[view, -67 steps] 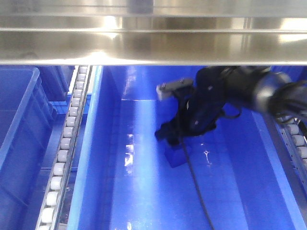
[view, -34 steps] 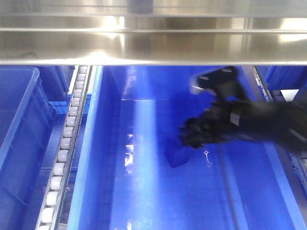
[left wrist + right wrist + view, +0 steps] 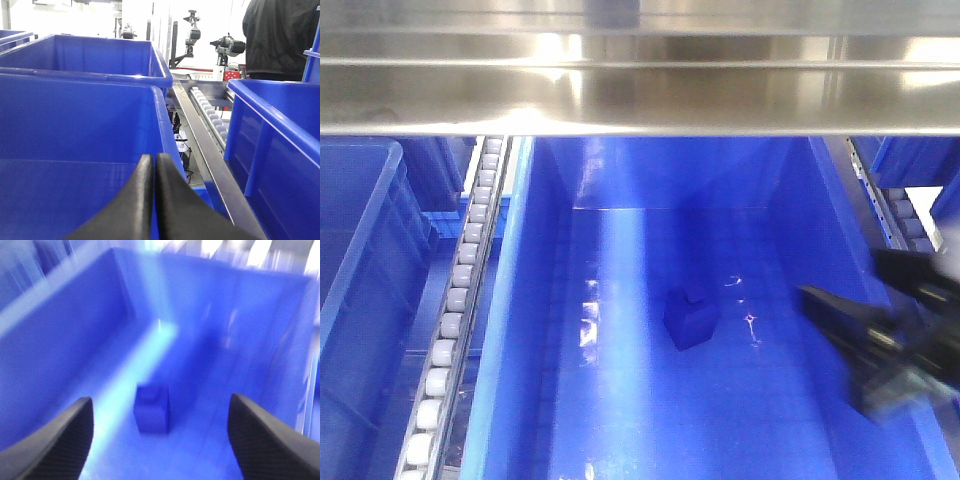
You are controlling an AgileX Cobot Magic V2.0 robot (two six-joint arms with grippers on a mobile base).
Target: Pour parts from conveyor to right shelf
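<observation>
Stainless steel makes the frame of the right shelf [image 3: 620, 95], which crosses the top of the front view as a shiny beam. Under it stands a large glossy blue bin [image 3: 510, 330], and a lane of small white rollers [image 3: 460, 320] runs along its left side, between it and a second blue bin [image 3: 360, 270] at the left edge.

On the floor of the large bin lies the blue block [image 3: 690, 318], a little right of the middle, apart from all walls. It rests alone, with a small raised tab on its top. In the right wrist view the same block [image 3: 152, 407] sits on the bin floor, ahead of the camera and between the two dark fingers.

The right gripper [image 3: 160, 440] is spread wide, one finger at each lower corner of the picture, and it holds nothing. In the front view the right arm [image 3: 885, 340] appears as a dark shape at the right edge above the bin wall; this part is blurred, so its exact pose is hard to read.

The left gripper [image 3: 155, 167] has its two black fingers pressed together with nothing between them. It points over the rim of another blue bin [image 3: 80, 120], beside a roller lane [image 3: 210, 112] of the rack.
</observation>
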